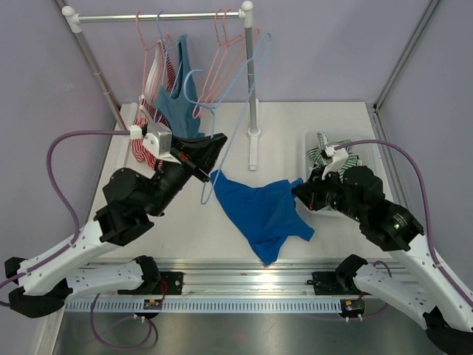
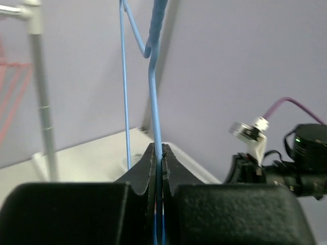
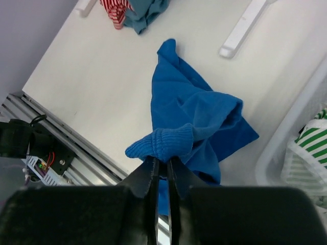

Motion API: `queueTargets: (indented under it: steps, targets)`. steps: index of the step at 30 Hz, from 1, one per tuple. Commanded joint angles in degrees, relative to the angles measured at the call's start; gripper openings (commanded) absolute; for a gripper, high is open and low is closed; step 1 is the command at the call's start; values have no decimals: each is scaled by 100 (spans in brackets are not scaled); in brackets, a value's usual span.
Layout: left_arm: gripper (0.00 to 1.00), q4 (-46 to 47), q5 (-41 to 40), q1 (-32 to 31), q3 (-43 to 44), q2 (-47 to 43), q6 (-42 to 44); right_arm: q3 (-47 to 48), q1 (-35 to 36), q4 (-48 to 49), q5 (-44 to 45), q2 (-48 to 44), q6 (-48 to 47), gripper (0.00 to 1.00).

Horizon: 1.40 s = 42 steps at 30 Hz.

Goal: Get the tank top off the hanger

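Top external view: blue tank top [image 1: 260, 211] lies crumpled on the white table [image 1: 332, 118] between the arms. Its far-left corner reaches the lower end of the light-blue hanger [image 2: 154, 102]; can't tell if a strap is looped on it. Left gripper [image 2: 158, 153] has its jaws clamped together on the hanger wire, hanger tilted off the rack rail [image 1: 155, 15]. Right gripper [image 3: 162, 164] has its jaws nearly together, pinching the tank top's ribbed hem, just beside the white bin [image 1: 313, 145].
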Motion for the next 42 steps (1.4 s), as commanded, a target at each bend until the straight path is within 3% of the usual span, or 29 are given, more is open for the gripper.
queueTargets:
  steps: [1,4,6,7,8,11,13,14,16,21,26,34,38,42]
  targets:
    - [0,-1859,-1618,-14,594,-216,73,85,-16,-111,-214,512,-273,14]
    - [0,-3003,-2331,-14,1025,-356,-244,-3,-24,20,-435,759,-361,22]
    - [0,-3437,-2533,-5,1331,-383,-324,-38,-16,91,-549,856,-448,43]
    - [0,-3787,-2612,-5,1429,-374,-377,-47,-16,108,-654,969,-466,89]
    - [0,-3947,-2717,-5,1517,-340,-386,-38,-24,126,-637,1031,-458,99]
    - [0,-4475,-2737,432,1939,-103,-447,-47,-24,196,-593,1190,-361,100]
    - [0,-4704,-1931,880,2158,152,-491,-82,-16,266,-628,1182,-343,100]
    - [0,-4748,-1562,1474,2229,249,-535,-100,-16,302,-655,1164,-343,99]
    - [0,-4932,-489,2032,2370,609,-632,-126,-24,337,-672,1120,-326,100]
    - [0,-4837,819,2973,2879,1347,-422,-135,-16,328,-734,1041,-326,100]
    - [0,-4889,1447,3632,3792,2496,-404,-179,-16,328,-866,1015,-308,99]
    - [0,-5680,2659,4003,6812,4590,-597,-232,-16,364,-875,1093,-361,100]
    - [0,-5953,2494,4012,7992,5442,-711,-232,-16,355,-883,1181,-405,99]
    - [0,-5682,2328,4056,8128,5839,-738,-214,-24,328,-901,1225,-422,99]
